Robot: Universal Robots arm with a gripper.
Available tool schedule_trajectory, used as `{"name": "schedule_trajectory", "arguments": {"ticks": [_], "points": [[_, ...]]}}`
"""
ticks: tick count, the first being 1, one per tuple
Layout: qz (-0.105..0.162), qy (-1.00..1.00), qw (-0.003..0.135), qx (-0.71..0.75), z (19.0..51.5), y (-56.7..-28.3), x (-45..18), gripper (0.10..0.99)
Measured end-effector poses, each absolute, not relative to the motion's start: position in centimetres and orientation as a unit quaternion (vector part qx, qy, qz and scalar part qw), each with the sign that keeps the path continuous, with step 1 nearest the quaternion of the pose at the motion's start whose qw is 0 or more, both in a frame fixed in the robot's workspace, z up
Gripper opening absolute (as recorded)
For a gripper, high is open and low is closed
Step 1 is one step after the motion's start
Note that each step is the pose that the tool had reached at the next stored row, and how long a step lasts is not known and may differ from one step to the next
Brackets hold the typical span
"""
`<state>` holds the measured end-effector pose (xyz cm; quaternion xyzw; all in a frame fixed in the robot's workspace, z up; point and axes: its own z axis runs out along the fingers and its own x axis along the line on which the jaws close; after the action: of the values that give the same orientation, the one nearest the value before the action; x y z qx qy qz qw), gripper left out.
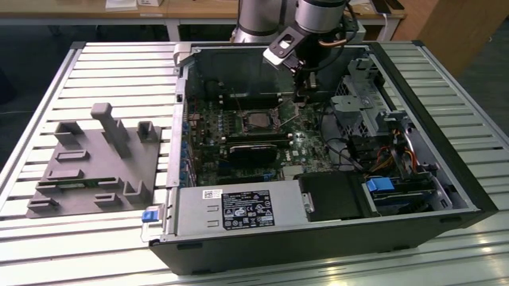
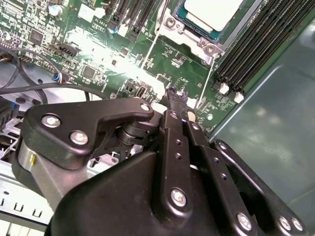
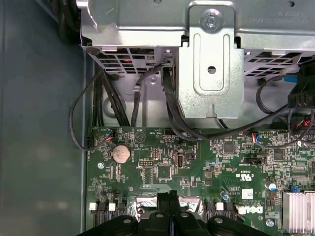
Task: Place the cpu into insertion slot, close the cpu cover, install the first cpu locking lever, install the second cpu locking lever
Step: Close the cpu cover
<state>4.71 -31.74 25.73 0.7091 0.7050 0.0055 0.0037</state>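
The cpu (image 2: 212,11) shows its pale silver top, seated in the insertion slot (image 1: 256,120) in the middle of the motherboard. The silvery cpu cover (image 2: 197,37) lies flat around the chip's edge. A thin wire locking lever (image 2: 204,81) runs from the cover's corner toward my fingertips. My gripper (image 2: 174,96) is shut, its black fingers pressed together with nothing visible between them. Its tip hovers low over the board just beside the lever's free end. In the exterior view the gripper (image 1: 303,100) hangs to the right of the socket. The first wrist view has the shut fingers (image 3: 165,199) above the board.
The open computer case (image 1: 445,149) lies on a slatted metal table (image 1: 119,65). A grey fixture plate (image 1: 95,161) sits on the exterior view's left. The power supply (image 1: 238,208), a metal drive cage (image 3: 211,73), black cables (image 3: 118,108), memory slots (image 2: 261,44) and a heat sink (image 3: 298,211) crowd the board.
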Motion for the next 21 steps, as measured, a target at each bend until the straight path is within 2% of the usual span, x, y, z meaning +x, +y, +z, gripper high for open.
{"name": "schedule_trajectory", "arguments": {"ticks": [21], "points": [[0.004,0.705,0.002,0.709,25.1,-31.4,6.6,0.106]]}}
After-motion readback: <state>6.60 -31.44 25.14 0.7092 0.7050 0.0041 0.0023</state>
